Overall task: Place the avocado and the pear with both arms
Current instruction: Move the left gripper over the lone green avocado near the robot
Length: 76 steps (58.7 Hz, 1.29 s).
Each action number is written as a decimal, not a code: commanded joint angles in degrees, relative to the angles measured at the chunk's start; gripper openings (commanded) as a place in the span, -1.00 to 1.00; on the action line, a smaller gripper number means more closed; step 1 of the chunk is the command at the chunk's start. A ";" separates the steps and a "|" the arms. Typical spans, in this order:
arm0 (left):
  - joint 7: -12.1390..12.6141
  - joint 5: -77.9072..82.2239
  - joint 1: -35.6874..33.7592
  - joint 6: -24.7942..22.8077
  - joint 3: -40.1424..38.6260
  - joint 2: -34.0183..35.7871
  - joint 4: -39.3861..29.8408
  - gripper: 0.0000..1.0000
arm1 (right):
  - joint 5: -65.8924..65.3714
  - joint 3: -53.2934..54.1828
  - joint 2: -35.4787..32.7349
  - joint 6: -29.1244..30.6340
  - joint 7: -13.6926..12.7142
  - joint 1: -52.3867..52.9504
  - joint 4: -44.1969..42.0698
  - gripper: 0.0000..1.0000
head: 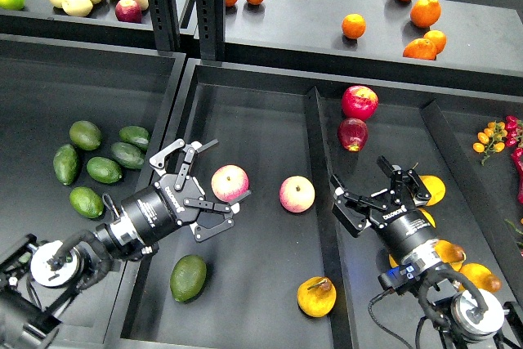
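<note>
The avocado [188,277] is plump and mid-green and lies at the near left of the middle bin. The pear [316,297], yellow-orange with a brown patch at its stem, lies at the near right of the same bin. My left gripper [219,171] is open and empty, above and beyond the avocado, its fingers either side of a pink-yellow apple [230,182]. My right gripper [369,188] is open and empty over the right bin, beyond and right of the pear.
A second pink-yellow apple [297,194] lies mid-bin. Two red apples [352,133] lie past the divider [319,169]. Several slimmer avocados [104,169] lie in the left bin, yellow pears [429,189] in the right bin, and oranges [425,12] on the back shelf.
</note>
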 commanded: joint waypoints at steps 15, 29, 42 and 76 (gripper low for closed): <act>-0.02 2.01 -28.46 0.00 28.98 22.09 -1.72 0.99 | -0.21 3.36 0.00 -10.04 0.00 11.37 -5.23 0.99; -0.02 6.66 -52.97 0.00 55.15 23.24 -1.37 0.99 | -0.30 3.80 0.00 -10.57 0.00 17.96 -12.08 0.99; -0.02 10.18 -67.05 0.00 78.54 13.93 0.56 0.99 | -0.30 3.71 0.00 -10.48 0.00 19.90 -13.32 0.99; -0.02 19.68 -65.38 0.00 96.75 -10.07 26.66 0.99 | -0.21 3.71 0.00 -9.78 0.00 20.16 -14.28 0.99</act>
